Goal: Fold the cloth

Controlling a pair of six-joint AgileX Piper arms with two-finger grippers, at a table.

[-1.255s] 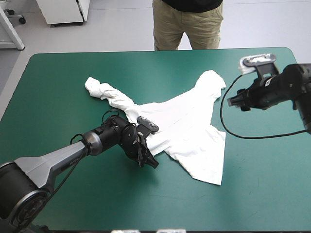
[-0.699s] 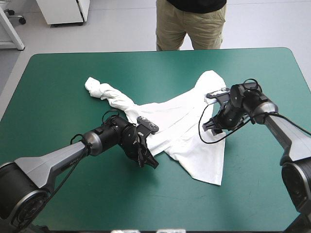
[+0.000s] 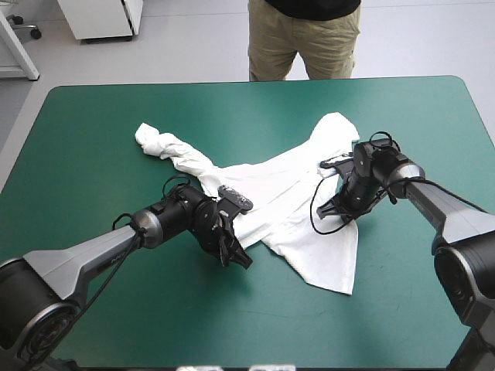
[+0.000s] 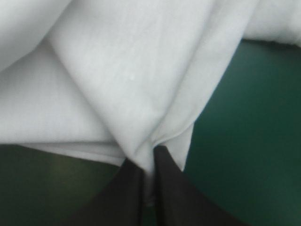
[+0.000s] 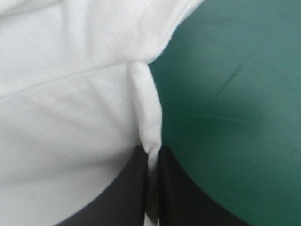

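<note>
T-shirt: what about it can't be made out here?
1. High view: the T-shirt edge held by the right gripper is hidden under that arm's wrist.
2. Both wrist views: its outline is cut off by the picture edges.
3. High view: the twisted end is too bunched to read.

My left arm (image 3: 85, 256) consists of a grey tubular link, a large round grey-and-black joint housing near the table's near left corner, and a black wrist section. My right arm (image 3: 448, 205) matches it, with a grey link and black wrist. The left gripper (image 4: 148, 159) and right gripper (image 5: 151, 153) each carry two broad black fingers (image 4: 124, 197), fin-shaped and tapering.
</note>
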